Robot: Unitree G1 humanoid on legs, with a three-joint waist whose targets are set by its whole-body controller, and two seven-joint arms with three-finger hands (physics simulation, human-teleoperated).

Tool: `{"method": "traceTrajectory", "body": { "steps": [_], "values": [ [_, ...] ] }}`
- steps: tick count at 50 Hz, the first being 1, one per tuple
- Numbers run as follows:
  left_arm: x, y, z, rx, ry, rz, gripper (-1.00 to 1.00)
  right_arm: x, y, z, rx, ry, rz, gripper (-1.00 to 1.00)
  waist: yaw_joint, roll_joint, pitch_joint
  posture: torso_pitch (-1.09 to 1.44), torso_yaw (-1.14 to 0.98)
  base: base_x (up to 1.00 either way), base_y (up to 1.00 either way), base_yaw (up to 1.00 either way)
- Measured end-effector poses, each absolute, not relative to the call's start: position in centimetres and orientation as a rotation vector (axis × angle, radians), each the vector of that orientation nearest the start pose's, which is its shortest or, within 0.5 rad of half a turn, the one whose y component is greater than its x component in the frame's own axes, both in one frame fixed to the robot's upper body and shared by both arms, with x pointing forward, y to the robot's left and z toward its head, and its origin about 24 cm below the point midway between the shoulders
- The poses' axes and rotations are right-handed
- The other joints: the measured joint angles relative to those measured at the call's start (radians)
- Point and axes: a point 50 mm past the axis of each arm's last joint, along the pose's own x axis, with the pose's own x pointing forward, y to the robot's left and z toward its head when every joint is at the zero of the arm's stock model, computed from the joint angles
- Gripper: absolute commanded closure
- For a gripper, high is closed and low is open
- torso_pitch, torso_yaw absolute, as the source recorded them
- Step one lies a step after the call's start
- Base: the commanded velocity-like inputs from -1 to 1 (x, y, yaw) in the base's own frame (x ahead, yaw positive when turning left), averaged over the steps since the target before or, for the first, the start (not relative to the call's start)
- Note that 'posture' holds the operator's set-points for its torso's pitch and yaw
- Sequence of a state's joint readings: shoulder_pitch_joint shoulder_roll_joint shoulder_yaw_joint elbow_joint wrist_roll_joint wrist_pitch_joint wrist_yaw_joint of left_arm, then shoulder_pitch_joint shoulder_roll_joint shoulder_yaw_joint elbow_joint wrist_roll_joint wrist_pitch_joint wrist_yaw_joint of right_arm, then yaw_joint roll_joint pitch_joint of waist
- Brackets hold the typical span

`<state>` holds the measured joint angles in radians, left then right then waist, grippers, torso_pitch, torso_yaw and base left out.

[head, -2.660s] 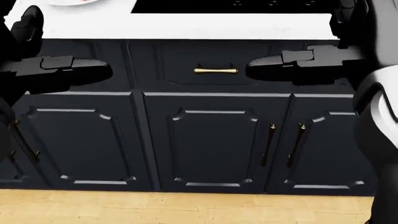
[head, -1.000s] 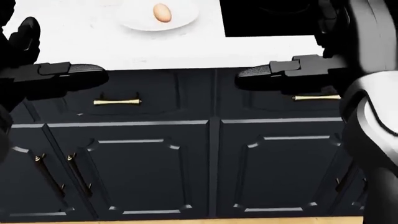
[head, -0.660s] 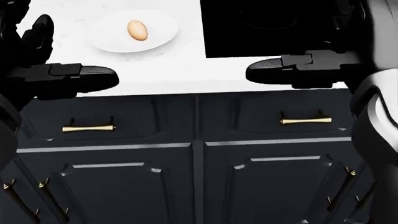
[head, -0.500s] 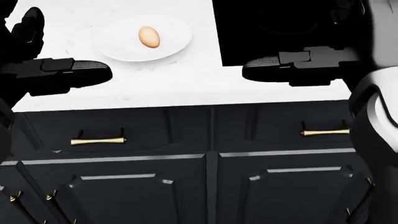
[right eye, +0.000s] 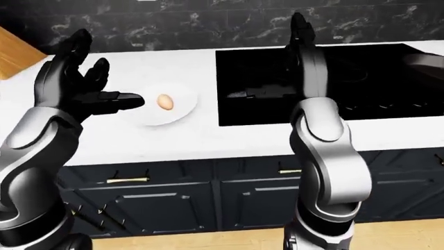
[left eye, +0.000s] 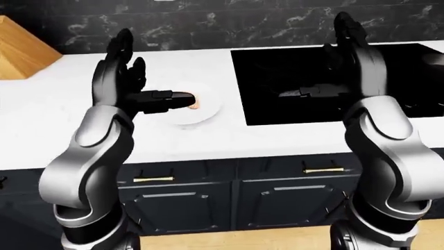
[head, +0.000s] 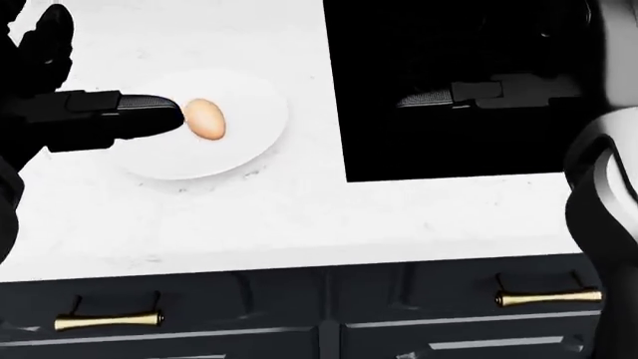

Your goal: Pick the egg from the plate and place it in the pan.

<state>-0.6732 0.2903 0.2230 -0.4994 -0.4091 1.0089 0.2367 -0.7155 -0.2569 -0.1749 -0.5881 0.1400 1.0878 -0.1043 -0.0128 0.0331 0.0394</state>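
Observation:
A tan egg (head: 204,119) lies on a white plate (head: 249,153) on the white counter, left of the black cooktop (head: 419,153). My left hand (right eye: 97,78) is open, fingers raised, hovering above the plate's left side. Its thumb (head: 140,112) points right, and its tip nearly touches the egg in the head view. My right hand (right eye: 274,62) is open and empty, held upright over the cooktop's left part. A grey curved rim (right eye: 425,60) at the right-eye view's right edge may be the pan; most of it is out of view.
A wooden block (left eye: 21,49) stands at the counter's far left. A dark marble wall (left eye: 229,26) backs the counter. Below the counter edge are dark cabinets with brass handles (head: 105,321), and wooden floor (right eye: 208,239) beneath.
The camera has moved in and over the counter: the cabinets slid down the head view, and plate and egg now look larger and lower. My left thumb now reaches beside the egg.

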Motion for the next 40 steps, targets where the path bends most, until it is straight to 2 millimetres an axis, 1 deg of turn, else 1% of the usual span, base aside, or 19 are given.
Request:
{"method": "traceTrajectory", "body": {
  "steps": [1,2,4,8,11,13,14,16,17,18,20,21,23,25,26,28,30,33,40],
  "values": [
    [29.2,17.6,25.5,-0.043,-0.178,0.038,-1.0,28.4,-16.9,26.9,-0.098,-0.231,-0.074,-1.0,0.002,0.019,-0.007,0.0,0.0,0.03,0.0,0.0],
    [29.2,17.7,25.6,-0.043,-0.183,0.041,-1.0,28.4,-16.8,26.9,-0.096,-0.232,-0.071,-1.0,0.002,0.028,-0.011,0.0,0.0,0.0,0.0,0.0],
    [29.3,18.0,25.1,-0.047,-0.167,0.057,-1.0,28.6,-16.5,26.3,-0.097,-0.207,-0.055,-1.0,-0.001,0.009,0.011,0.0,0.0,0.0,0.0,0.0],
    [29.8,18.3,24.0,-0.044,-0.099,0.078,-1.0,28.8,-16.2,25.8,-0.098,-0.17,-0.034,-1.0,0.007,0.009,0.038,0.0,0.0,0.0,0.0,0.0],
    [29.7,18.1,24.3,-0.041,-0.112,0.069,-1.0,28.8,-16.4,26.1,-0.1,-0.182,-0.043,-1.0,0.007,-0.018,0.039,0.0,0.0,0.0,0.0,0.0],
    [29.5,17.9,24.9,-0.04,-0.144,0.061,-1.0,28.6,-16.5,26.5,-0.106,-0.206,-0.054,-1.0,0.012,-0.052,0.03,0.0,0.0,0.0,0.0,0.0],
    [29.4,17.8,25.0,-0.044,-0.157,0.057,-1.0,28.6,-16.6,26.7,-0.108,-0.218,-0.059,-1.0,0.014,-0.058,0.027,0.0,0.0,0.0,0.0,0.0],
    [29.5,17.6,24.6,-0.045,-0.143,0.045,-1.0,28.5,-16.8,26.6,-0.105,-0.217,-0.07,-1.0,0.017,-0.041,0.021,0.0,0.0,-0.04,0.0,0.0],
    [29.6,17.5,24.3,-0.044,-0.126,0.04,-1.0,28.6,-16.8,26.4,-0.103,-0.206,-0.074,-1.0,0.013,-0.033,0.009,0.0,0.0,-0.32,0.0,0.0],
    [29.7,17.4,24.2,-0.043,-0.115,0.036,-1.0,28.7,-16.9,26.3,-0.102,-0.196,-0.077,-1.0,0.01,-0.032,-0.003,0.0,0.0,-0.37,0.0,0.0],
    [29.8,17.2,24.3,-0.042,-0.118,0.023,-1.0,28.8,-17.1,26.2,-0.1,-0.184,-0.088,-1.0,0.006,-0.047,-0.016,0.0,0.0,-0.17,0.0,0.0],
    [29.7,17.2,24.4,-0.042,-0.124,0.021,-1.0,28.8,-17.1,26.2,-0.1,-0.183,-0.089,-1.0,0.006,-0.049,-0.008,0.0,0.0,0.0,0.0,0.0],
    [29.6,17.4,24.6,-0.043,-0.14,0.029,-1.0,28.7,-16.9,26.5,-0.102,-0.201,-0.08,-1.0,0.006,-0.036,0.01,0.0,0.0,0.0,0.0,0.0],
    [29.5,17.6,24.7,-0.044,-0.149,0.039,-1.0,28.6,-16.7,26.7,-0.103,-0.221,-0.069,-1.0,0.0,-0.01,0.015,0.0,0.0,0.0,0.0,0.0],
    [29.5,17.6,24.9,-0.044,-0.154,0.043,-1.0,28.5,-16.7,26.9,-0.103,-0.232,-0.066,-1.0,-0.003,0.007,0.008,0.0,0.0,0.0,0.0,0.0],
    [29.4,17.9,24.8,-0.044,-0.156,0.055,-1.0,28.5,-16.4,26.7,-0.1,-0.231,-0.054,-1.0,0.002,-0.012,0.012,0.0,0.0,0.0,0.0,0.0],
    [29.5,18.1,24.6,-0.045,-0.143,0.067,-1.0,28.6,-16.2,26.4,-0.102,-0.213,-0.042,-1.0,0.012,-0.028,0.008,0.0,0.0,0.0,0.0,0.0],
    [29.6,18.1,24.5,-0.043,-0.134,0.069,-1.0,28.8,-16.2,26.2,-0.103,-0.198,-0.04,-1.0,0.017,-0.046,0.008,0.0,0.0,0.0,0.0,0.0],
    [29.6,17.7,24.5,-0.034,-0.14,0.044,-1.0,28.7,-16.5,26.5,-0.102,-0.208,-0.054,-1.0,0.022,-0.038,0.003,0.0,0.0,0.0,0.0,0.0]
  ]
}}
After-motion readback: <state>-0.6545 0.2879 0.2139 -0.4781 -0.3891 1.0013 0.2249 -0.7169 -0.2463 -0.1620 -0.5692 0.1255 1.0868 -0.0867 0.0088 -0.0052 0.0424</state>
